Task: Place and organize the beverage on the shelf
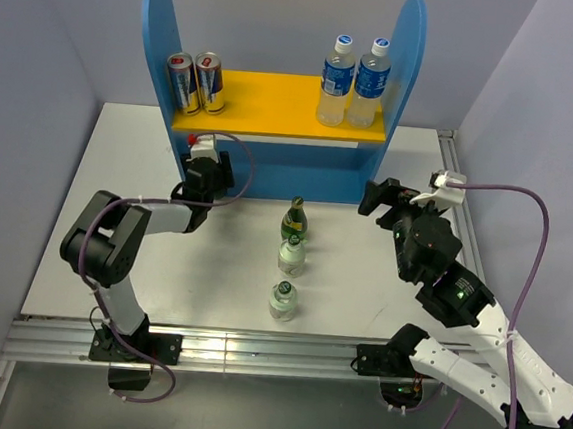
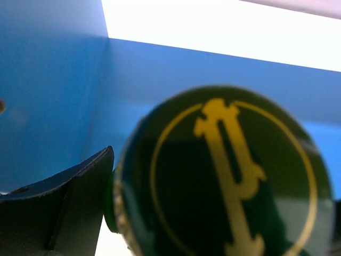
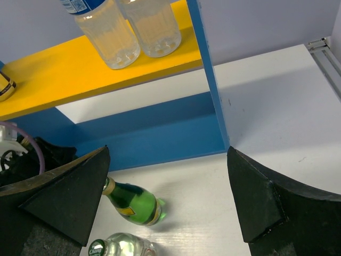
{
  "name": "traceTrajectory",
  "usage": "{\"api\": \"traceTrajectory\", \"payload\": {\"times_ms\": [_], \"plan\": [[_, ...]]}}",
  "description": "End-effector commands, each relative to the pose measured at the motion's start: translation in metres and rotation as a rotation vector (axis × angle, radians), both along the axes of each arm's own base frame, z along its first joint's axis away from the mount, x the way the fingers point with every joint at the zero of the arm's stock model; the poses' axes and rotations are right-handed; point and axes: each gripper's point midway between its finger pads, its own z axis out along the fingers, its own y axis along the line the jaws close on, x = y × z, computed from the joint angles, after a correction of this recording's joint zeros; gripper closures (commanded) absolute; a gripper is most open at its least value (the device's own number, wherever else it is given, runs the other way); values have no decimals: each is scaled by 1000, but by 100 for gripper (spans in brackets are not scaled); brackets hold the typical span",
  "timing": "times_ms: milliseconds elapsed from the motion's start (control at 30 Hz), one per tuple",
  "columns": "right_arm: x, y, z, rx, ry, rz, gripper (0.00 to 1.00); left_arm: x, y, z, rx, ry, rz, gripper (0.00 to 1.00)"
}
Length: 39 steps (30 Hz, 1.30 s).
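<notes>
My left fingers point(image 2: 69, 208) pinch the dark green glass bottle point(image 2: 224, 176), cap toward my wrist, in the lower left corner of the blue-sided two-level shelf point(image 1: 156, 43), blue floor panel point(image 2: 176, 69) just beyond; my right gripper point(image 3: 167, 154) hangs spread.

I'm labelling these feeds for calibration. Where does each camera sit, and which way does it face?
Top external: above and behind the arms, looking down on table and shelf; both arms show.
Left wrist: inside the shelf's lower level, facing its open back past a green-capped bottle; one finger shows.
Right wrist: above the table, facing the shelf's right end; both fingers show.
Shared: top and right wrist both see the plastic bottles and a green bottle.
</notes>
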Motion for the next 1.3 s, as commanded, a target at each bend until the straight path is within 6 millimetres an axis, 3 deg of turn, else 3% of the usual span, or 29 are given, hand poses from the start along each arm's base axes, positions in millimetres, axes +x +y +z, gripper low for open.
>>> {"api": "traceTrajectory", "payload": {"times_ms": [0, 300, 400, 433, 533, 567, 600, 1000, 1267], "plan": [[2, 3, 5, 22, -17, -3, 3, 40, -1, 66, -109, -204, 8, 100], [4, 4, 1, 16, -9, -5, 3, 64, 15, 49, -92, -178, 83, 100], [4, 4, 0, 16, -8, -5, 3, 67, 13, 51, -99, -176, 84, 72], [4, 4, 0, 17, -9, -6, 3, 66, 13, 51, -98, -176, 83, 47], [3, 3, 1, 23, -12, -6, 3, 64, 12, 52, -101, -175, 74, 21], [3, 3, 0, 20, -9, -5, 3, 64, 12, 51, -102, -172, 73, 5], [3, 3, 1, 24, -13, -6, 3, 63, 12, 49, -103, -164, 74, 1], [-1, 1, 2, 37, -19, 2, 3, 39, 16, 51, -87, -151, 72, 1], [-3, 1, 2, 45, -22, 7, 3, 22, 1, 57, -76, -143, 8, 1]]}}
